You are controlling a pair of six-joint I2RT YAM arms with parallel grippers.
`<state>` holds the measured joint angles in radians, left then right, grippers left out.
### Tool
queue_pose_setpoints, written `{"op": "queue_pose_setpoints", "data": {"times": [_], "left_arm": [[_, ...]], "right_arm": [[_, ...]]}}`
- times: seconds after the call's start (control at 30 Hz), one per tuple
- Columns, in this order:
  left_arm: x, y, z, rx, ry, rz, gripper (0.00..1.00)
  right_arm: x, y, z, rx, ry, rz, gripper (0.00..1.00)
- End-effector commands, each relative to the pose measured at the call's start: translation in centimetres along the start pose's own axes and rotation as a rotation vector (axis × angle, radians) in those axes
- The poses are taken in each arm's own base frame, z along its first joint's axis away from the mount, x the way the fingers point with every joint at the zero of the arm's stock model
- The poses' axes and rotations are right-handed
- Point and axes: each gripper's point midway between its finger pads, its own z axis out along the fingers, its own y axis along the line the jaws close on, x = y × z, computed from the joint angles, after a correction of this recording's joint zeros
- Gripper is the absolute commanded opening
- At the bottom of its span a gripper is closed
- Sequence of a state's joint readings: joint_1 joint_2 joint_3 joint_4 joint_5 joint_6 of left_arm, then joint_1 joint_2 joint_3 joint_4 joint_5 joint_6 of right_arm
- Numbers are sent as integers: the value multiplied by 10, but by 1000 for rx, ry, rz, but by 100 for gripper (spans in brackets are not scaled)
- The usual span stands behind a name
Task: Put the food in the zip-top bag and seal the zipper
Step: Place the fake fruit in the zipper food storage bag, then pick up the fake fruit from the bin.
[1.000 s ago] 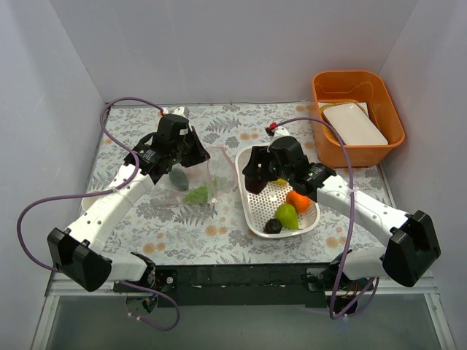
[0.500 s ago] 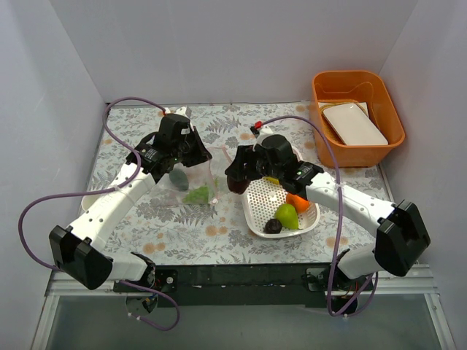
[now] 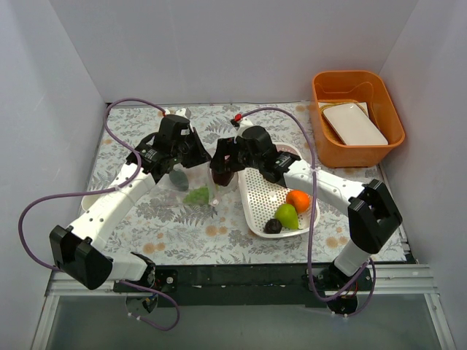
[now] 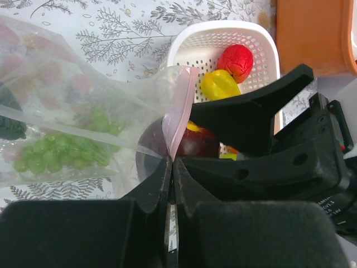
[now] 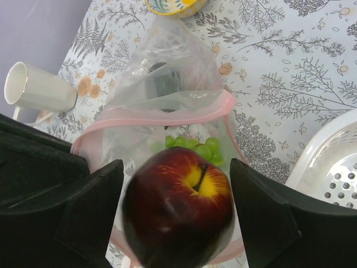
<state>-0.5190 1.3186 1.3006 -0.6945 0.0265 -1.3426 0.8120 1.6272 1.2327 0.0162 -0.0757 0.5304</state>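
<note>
The clear zip-top bag (image 3: 191, 184) lies left of centre and holds green grapes (image 3: 195, 195) and a dark avocado (image 3: 178, 177). My left gripper (image 3: 195, 159) is shut on the bag's pink zipper strip (image 4: 179, 114) and holds the mouth up; its jaws (image 4: 172, 162) are pressed together. My right gripper (image 3: 221, 173) is opening around a dark red apple (image 5: 177, 212) right over the open pink-rimmed mouth (image 5: 162, 116). Grapes (image 5: 192, 146) show inside, below the apple. The apple also shows in the left wrist view (image 4: 195, 144).
The white perforated basket (image 3: 255, 211) to the right holds an orange (image 3: 297, 199), a green pear (image 3: 287, 216) and a dark plum (image 3: 273, 226); a red fruit (image 4: 235, 60) and a yellow piece (image 4: 220, 85) lie at its far end. An orange bin (image 3: 357, 117) stands back right. A white cup (image 5: 39, 88) lies beyond the bag.
My right gripper has moved left from over the basket, carrying the apple, and now hangs at the bag's mouth. My left gripper has kept its hold on the strip.
</note>
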Motion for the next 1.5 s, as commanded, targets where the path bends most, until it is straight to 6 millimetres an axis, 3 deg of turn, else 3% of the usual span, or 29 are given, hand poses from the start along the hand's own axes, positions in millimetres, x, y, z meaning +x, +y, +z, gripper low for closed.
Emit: {"op": "queue_pose_setpoints", "data": {"times": [0.0, 0.1, 0.23, 0.27, 0.33, 0.4, 0.43, 0.5, 0.63, 0.87, 0.97, 1.27, 1.47], "left_arm": [[-18, -17, -17, 55, -55, -6, 0], [-24, -19, -22, 57, -81, -13, 0], [-27, -20, -26, 60, -95, -22, 1], [-31, -17, -27, 39, -117, -26, 0], [-35, -13, -31, 16, -142, -36, 0], [-46, -5, -42, -31, -201, -65, 0], [-52, -6, -49, -30, -233, -73, 0], [-67, -6, -68, -29, -322, -79, 0], [-79, 3, -78, -84, -371, -87, 0], [-50, 7, -48, -97, -216, -62, 0], [-49, 4, -43, -90, -195, -53, 0], [-36, -5, -34, -13, -149, -36, 0], [-27, -6, -30, 13, -118, -36, 0]], "right_arm": [[-31, 16, 1, -38, -82, -45, 88], [-39, 18, -8, -35, -110, -70, 98], [-46, 10, -20, 17, -125, -89, 98], [-56, 9, -30, 48, -166, -95, 98], [-49, -17, -43, 164, -166, -93, 98], [-55, -29, -66, 226, -209, -91, 98], [-55, -46, -76, 302, -221, -82, 98], [-47, -65, -95, 365, -221, -79, 98], [-18, -112, -116, 495, -142, -54, 98], [31, -163, -111, 575, 58, -28, 98], [37, -181, -104, 597, 120, -56, 98], [22, -208, -83, 589, 159, -153, 98], [21, -211, -62, 516, 194, -186, 98]]}}
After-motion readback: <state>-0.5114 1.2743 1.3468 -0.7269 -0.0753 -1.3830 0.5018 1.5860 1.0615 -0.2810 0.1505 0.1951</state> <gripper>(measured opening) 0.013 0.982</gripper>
